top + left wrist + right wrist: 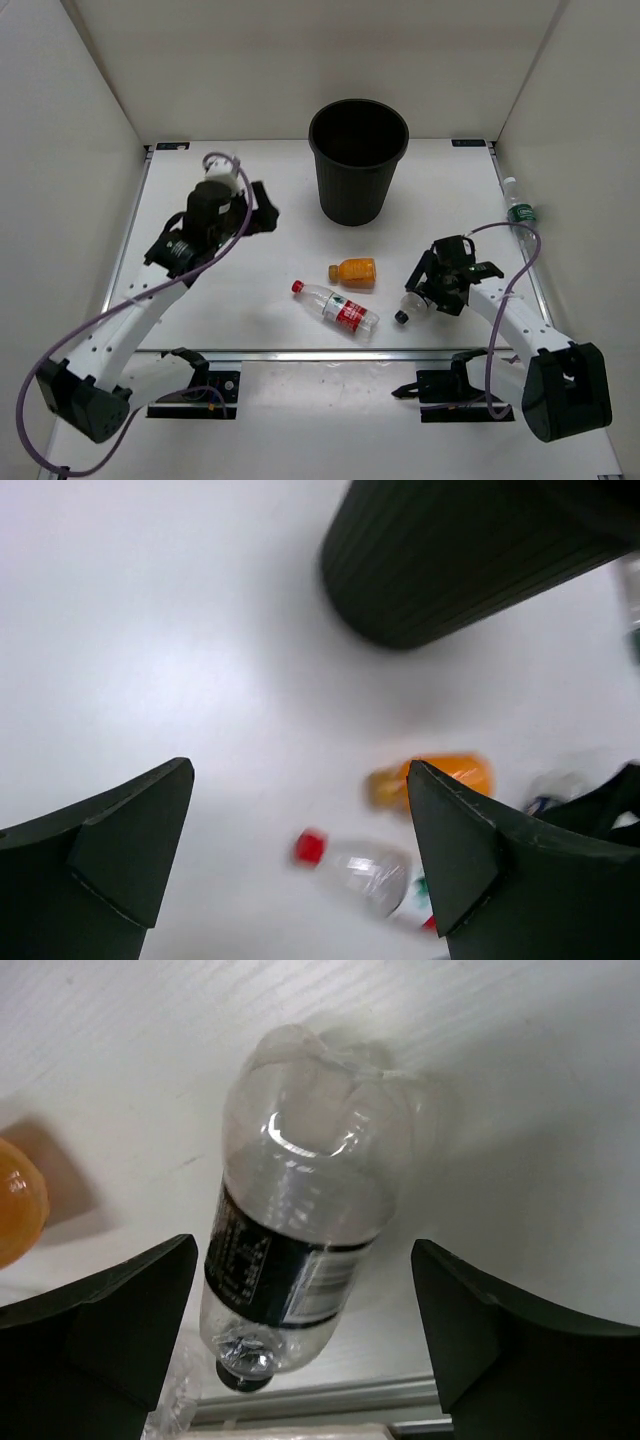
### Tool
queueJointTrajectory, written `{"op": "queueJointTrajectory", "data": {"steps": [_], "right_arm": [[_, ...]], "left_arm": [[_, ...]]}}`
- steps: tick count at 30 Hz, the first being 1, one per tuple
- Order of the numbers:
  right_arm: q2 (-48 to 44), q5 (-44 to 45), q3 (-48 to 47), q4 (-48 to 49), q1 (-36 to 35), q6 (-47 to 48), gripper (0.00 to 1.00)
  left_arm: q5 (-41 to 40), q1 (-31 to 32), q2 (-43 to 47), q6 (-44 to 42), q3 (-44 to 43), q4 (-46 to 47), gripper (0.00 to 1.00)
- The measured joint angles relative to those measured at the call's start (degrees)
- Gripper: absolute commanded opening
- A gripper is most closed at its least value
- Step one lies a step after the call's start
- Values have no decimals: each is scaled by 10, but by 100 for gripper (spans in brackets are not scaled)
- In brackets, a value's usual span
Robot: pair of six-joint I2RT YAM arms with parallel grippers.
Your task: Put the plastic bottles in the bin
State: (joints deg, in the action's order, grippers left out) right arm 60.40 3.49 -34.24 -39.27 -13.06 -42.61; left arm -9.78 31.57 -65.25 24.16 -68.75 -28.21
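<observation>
The black bin stands at the back middle; it also shows in the left wrist view. One orange bottle and a clear bottle with a red cap lie in front of it; both show blurred in the left wrist view, the orange bottle and the red-capped bottle. My right gripper is open over a clear dark-label bottle lying between its fingers, untouched. My left gripper is open and empty, raised left of the bin. A green-label bottle lies at the right edge. Only one orange bottle is in view.
White walls close in the table on the left, back and right. A metal rail runs along the near edge, close to the dark-label bottle's cap. The base of the clear red-capped bottle lies by my right gripper's left finger.
</observation>
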Motion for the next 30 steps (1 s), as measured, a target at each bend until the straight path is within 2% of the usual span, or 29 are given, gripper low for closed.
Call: {"op": "queueJointTrajectory", "data": {"steps": [1, 3, 6, 9, 11, 12, 15, 20, 24, 27, 30], "right_arm": [[9, -1, 4, 16, 0, 0, 79], [26, -4, 11, 45, 0, 1, 55], [49, -1, 7, 70, -1, 3, 29], [56, 22, -20, 64, -5, 19, 22], [57, 38, -63, 46, -3, 44, 22], [58, 48, -98, 38, -1, 62, 25], [76, 85, -249, 38, -5, 123, 23], [143, 154, -478, 157, -82, 261, 25], [240, 152, -609, 254, -122, 347, 30], [329, 129, -683, 290, -119, 380, 36], [422, 106, -743, 293, -113, 397, 53]], "left_arm": [[5, -19, 28, 13, 42, -11, 98], [18, -48, 69, 42, 119, -39, 99], [41, -57, 106, 77, 197, -75, 99], [61, -59, 141, 105, 238, -104, 99], [71, -64, 166, 118, 248, -113, 99], [75, -69, 176, 123, 251, -114, 99], [83, -76, 198, 139, 266, -114, 99], [110, -73, 209, 172, 321, -106, 99], [128, -67, 215, 196, 355, -104, 99], [133, -63, 218, 209, 360, -104, 99], [134, -62, 218, 215, 360, -104, 99]]}}
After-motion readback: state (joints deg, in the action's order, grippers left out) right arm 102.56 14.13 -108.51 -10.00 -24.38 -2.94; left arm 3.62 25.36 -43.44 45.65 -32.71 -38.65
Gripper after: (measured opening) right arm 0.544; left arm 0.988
